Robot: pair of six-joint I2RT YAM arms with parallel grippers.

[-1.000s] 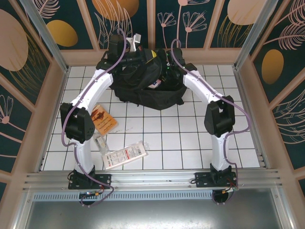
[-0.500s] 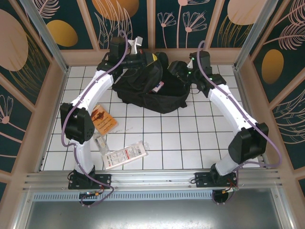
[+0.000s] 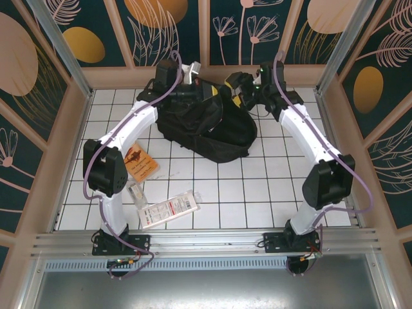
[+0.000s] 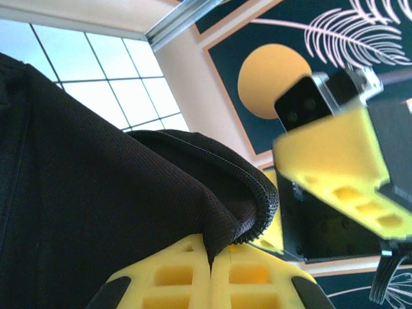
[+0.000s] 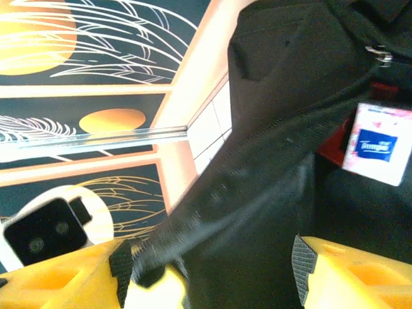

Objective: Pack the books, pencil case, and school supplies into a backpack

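Top external: see backpack at far side of desk, both arms reaching to its far end, left arm at rear-left top, right arm at rear-right. Find book flat on desk by left arm's elbow, well apart from backpack. Nearer the bases: small clear tube, then clear flat pack with red stripe, both on desk, outside backpack.

Left wrist: read left pincer as closed, fingers together, clamped on backpack's zippered rim, fabric folding up and over from the jaw seam.

Right wrist: read right pincer as apart, jaws straddling a fold of backpack fabric. Zipper edge meets the finger at frame left; cannot tell about contact at the other pad. Spot pink box with blue mark inside backpack opening, just beside something red.
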